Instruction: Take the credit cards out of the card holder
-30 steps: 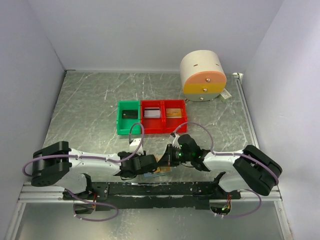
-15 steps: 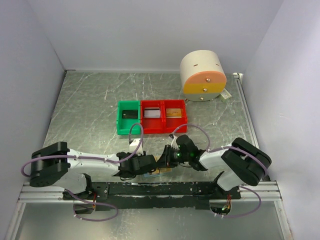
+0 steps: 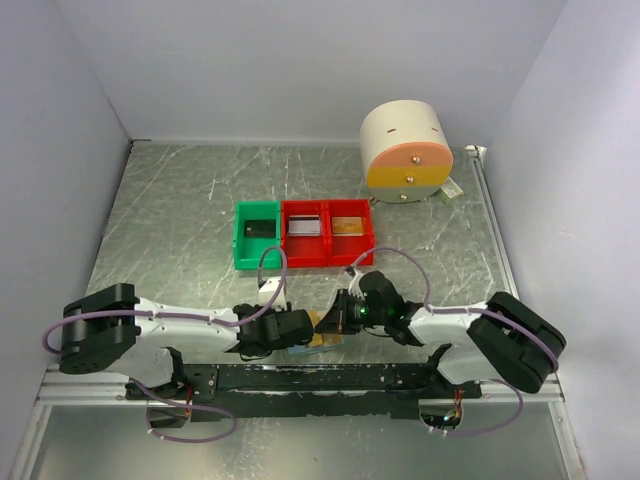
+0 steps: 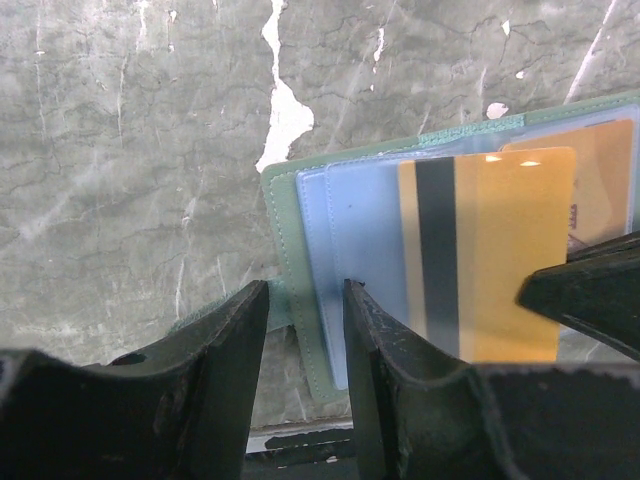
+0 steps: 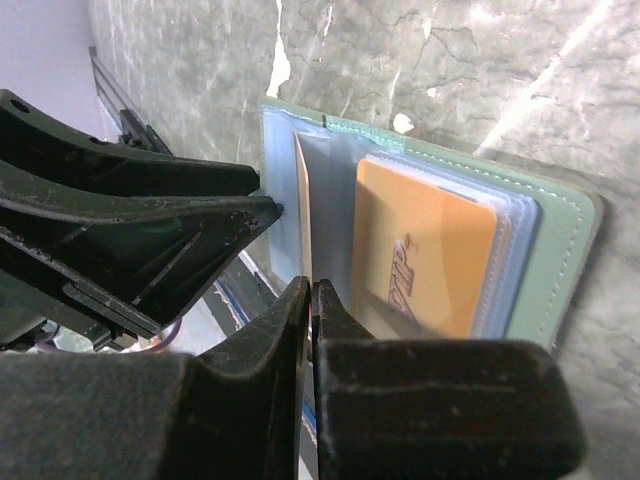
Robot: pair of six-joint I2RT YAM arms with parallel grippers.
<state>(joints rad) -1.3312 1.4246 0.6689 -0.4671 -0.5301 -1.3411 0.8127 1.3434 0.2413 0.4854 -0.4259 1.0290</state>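
Note:
The card holder point(image 4: 350, 220), a green cover with pale blue sleeves, lies open and flat at the table's near edge point(image 3: 312, 340). My left gripper point(image 4: 305, 295) stands open over its left corner, one fingertip on the blue sleeve and the other beside the cover. My right gripper point(image 5: 312, 290) is shut on a gold credit card point(image 4: 490, 250) with a black stripe. That card is partly out of the left pocket and shows edge-on point(image 5: 303, 200) in the right wrist view. Another orange credit card point(image 5: 420, 260) sits inside the right pocket.
A green bin point(image 3: 257, 235) and two red bins point(image 3: 305, 232) stand mid-table, one red bin holding a tan card point(image 3: 349, 226). A round drawer unit point(image 3: 405, 152) stands at the back right. The black mounting rail point(image 3: 300, 380) runs just in front of the holder.
The right arm's elbow swung inward and back out while its gripper stayed at the holder, ending slightly further right. The left arm has not moved.

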